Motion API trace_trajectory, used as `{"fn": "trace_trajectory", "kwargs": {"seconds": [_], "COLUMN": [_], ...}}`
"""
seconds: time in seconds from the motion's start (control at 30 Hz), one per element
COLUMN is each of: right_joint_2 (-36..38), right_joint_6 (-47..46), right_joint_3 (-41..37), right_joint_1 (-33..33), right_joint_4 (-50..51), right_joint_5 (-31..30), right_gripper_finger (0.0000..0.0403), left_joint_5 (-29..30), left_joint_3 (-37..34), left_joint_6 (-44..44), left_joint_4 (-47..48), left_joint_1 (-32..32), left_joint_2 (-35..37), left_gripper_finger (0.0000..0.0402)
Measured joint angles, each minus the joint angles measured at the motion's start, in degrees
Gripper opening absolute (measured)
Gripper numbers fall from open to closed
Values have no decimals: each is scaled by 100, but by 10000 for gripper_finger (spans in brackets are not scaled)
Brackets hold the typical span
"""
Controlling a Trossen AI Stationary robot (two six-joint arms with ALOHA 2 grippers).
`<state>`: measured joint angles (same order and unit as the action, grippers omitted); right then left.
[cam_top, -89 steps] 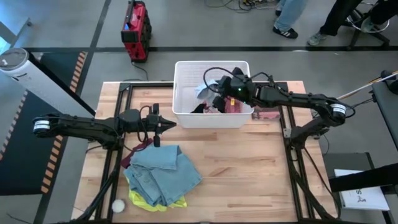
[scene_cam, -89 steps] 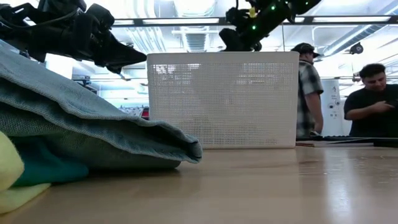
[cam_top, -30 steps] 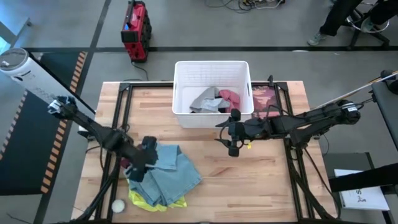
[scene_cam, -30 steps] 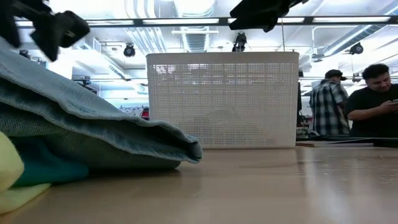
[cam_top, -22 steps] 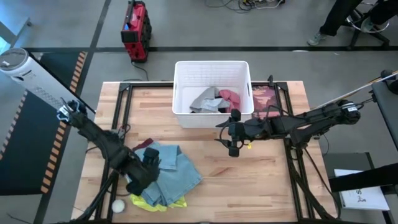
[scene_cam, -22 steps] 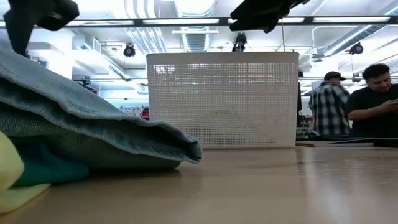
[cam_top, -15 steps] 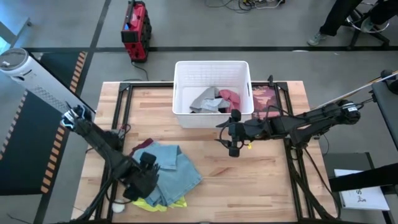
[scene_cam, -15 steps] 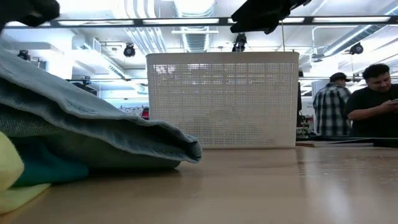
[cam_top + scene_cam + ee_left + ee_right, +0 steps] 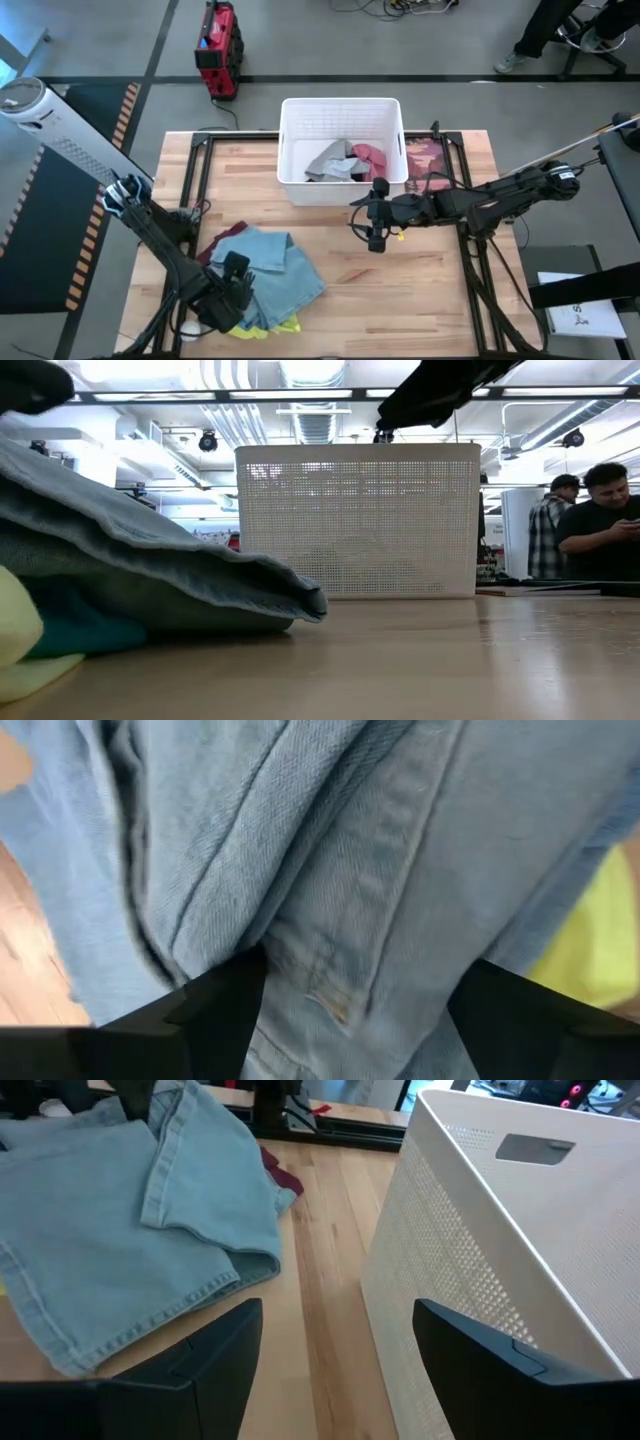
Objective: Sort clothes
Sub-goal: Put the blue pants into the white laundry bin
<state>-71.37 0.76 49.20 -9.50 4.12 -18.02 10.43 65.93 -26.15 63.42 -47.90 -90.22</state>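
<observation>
A heap of clothes lies on the table's near left. A light blue denim piece is on top, neon yellow shows at its near edge, maroon at its left, and teal underneath. My left gripper points down over the heap's left part, open, with denim between and under its fingers. More clothes, grey and pink, lie in the white basket. My right gripper hangs open in front of the basket, holding nothing. My left gripper stands open, pointing down, right over a seamed fold of the denim. Its fingers are on either side of that fold. I cannot tell whether they touch the cloth.
A flat pink-brown camouflage piece lies right of the basket. Black frame rails run along the table's left and right sides. Bare wood stretches from the heap to the right rail. People stand in the room beyond the table.
My left gripper has swung from the heap's far left corner toward the table's near edge, come down and tipped to point down at the denim. The heap has kept its place, but the clothes in the basket have shifted.
</observation>
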Motion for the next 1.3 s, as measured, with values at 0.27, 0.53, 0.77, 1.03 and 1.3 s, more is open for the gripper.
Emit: {"fn": "trace_trajectory", "kwargs": {"seconds": [0.27, 0.53, 0.77, 1.03, 1.3], "right_joint_2": [0, 0, 0, 1, 36], "right_joint_6": [-22, -21, -16, 3, 18], "right_joint_3": [-1, -2, -3, -3, -3], "right_joint_1": [0, 0, 0, 0, -21], "right_joint_4": [-11, -17, -25, -63, -192], "right_joint_5": [0, 0, -2, -2, 0], "right_gripper_finger": [246, 232, 237, 230, 227], "left_joint_5": [117, 186, 131, 1225, 2713], "left_joint_3": [-577, -837, -773, -158, 605], "left_joint_6": [6, -177, -140, -311, -321], "left_joint_4": [-632, -833, -704, -111, -195], "left_joint_1": [4, 61, 302, 788, 979], "left_joint_2": [-189, -295, 26, 977, 1994], "left_gripper_finger": [252, 108, 39, 39, 39]}}
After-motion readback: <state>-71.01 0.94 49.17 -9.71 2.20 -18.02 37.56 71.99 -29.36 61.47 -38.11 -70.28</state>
